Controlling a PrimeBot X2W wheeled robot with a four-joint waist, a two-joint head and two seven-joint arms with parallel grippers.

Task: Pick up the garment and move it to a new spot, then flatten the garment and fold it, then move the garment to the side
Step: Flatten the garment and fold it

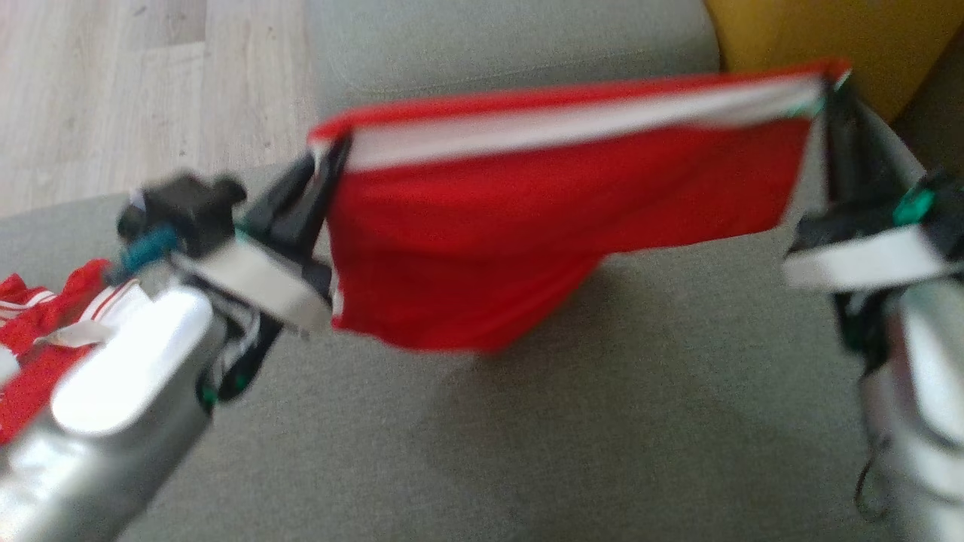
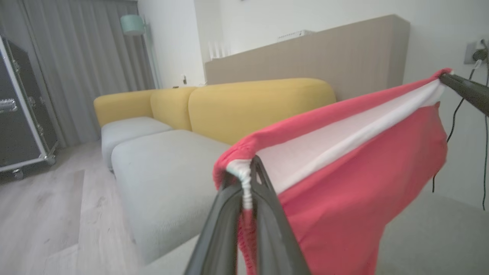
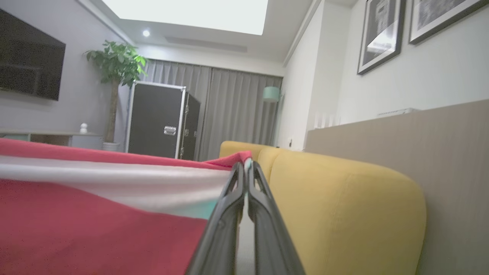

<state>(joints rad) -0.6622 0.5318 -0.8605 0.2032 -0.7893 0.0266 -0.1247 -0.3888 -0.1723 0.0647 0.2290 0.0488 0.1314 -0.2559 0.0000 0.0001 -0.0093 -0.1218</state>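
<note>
Above sofa (image 1: 602,421), ten to two o'clock: garment (image 1: 557,218), stretched; we clench its ends, left gripper (image 1: 331,154), right gripper (image 1: 834,86).

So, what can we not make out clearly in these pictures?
- Head view: the red garment is motion-blurred, so its lower hem and kind stay unclear.
- Head view: a second red-and-white cloth is cut off by the left edge and partly hidden by the left forearm.
- Left wrist view: the garment's lower part runs past the bottom edge.
</note>
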